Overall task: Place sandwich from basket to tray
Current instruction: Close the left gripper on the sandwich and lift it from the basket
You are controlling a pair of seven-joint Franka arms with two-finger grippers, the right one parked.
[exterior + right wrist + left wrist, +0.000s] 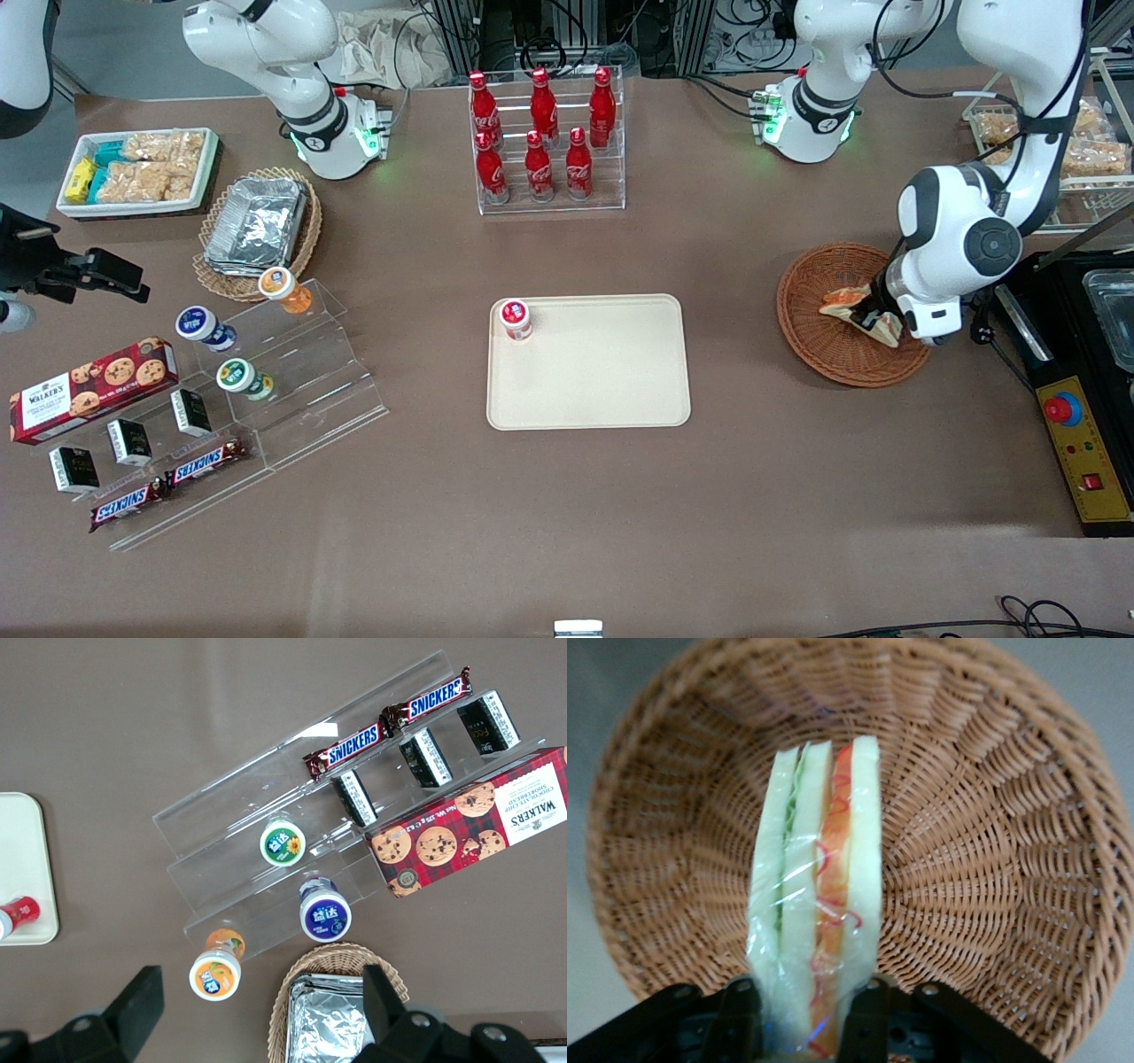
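The front camera looks down on the whole table from high up. The left wrist camera sits close above the gripper, facing into the basket, which the front view shares.

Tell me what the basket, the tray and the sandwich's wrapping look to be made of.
Basket: reddish-brown woven wicker, matte, weave visible.
Tray: smooth cream plastic, it seems, low rim.
Sandwich: wrapped in clear glossy film, judging by highlights and creases.
The gripper in the basket has its jaws closed on it.
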